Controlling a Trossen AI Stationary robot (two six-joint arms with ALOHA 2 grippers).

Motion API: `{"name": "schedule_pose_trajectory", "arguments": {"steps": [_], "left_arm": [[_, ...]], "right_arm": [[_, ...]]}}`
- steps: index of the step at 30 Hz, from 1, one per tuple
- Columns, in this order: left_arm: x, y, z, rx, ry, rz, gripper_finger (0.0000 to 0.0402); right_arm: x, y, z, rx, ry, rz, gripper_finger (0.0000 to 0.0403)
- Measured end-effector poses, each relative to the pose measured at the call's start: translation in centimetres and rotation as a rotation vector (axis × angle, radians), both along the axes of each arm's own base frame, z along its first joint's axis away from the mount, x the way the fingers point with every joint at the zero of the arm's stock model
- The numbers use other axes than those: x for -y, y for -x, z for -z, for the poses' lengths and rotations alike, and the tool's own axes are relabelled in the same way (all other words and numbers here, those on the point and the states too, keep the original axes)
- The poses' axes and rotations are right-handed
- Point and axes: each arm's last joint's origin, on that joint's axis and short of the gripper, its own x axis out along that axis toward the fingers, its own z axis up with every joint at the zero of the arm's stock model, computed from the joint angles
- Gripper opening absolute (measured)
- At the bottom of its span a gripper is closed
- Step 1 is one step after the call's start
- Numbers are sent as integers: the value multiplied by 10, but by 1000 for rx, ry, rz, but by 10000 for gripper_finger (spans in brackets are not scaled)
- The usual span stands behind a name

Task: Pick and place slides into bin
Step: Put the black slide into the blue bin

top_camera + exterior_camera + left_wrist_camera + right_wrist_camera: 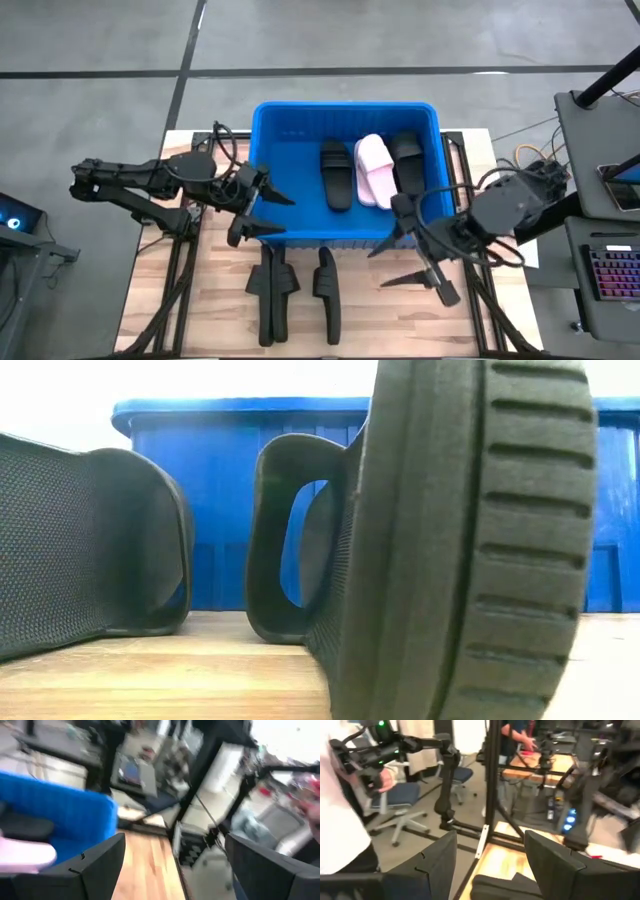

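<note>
bin: sat at the bench's far side.
slides: two black and two pink lay in the bin; three black lay on the bench in front.
left claw: released, empty, over the bin's near-left wall.
right claw: spread, empty, above the bench by the bin's near-right corner.

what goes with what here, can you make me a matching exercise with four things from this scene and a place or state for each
Things:
1. pink slides
2. bin
3. left gripper
4. black slides on the wood

Places or states:
a. bright blue, at the table's far side
b. open, at the bin's left front corner
c. lying inside the bin between black ones
d. on the table in front of the bin

Pairs: 1-c, 2-a, 3-b, 4-d
</note>
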Motion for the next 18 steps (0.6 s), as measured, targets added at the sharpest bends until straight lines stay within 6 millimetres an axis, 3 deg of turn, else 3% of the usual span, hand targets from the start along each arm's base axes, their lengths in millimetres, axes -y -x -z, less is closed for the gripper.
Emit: {"name": "schedule_pose_trajectory", "arguments": {"steps": [6,10,12,15,18], "left_arm": [[-5,-5,-4,59,-26,-173,327],[-6,-13,-5,94,-24,-269,327],[-6,-21,-3,104,-21,-296,327],[-3,-39,1,122,-15,-310,327],[1,-57,7,137,-7,-307,327]], "right_arm": [[50,0,40,-39,-118,-90,190],[99,-1,71,21,-179,-139,166],[127,3,84,45,-187,-83,156],[162,18,96,73,-199,61,143],[172,53,93,197,-146,120,133]]}}
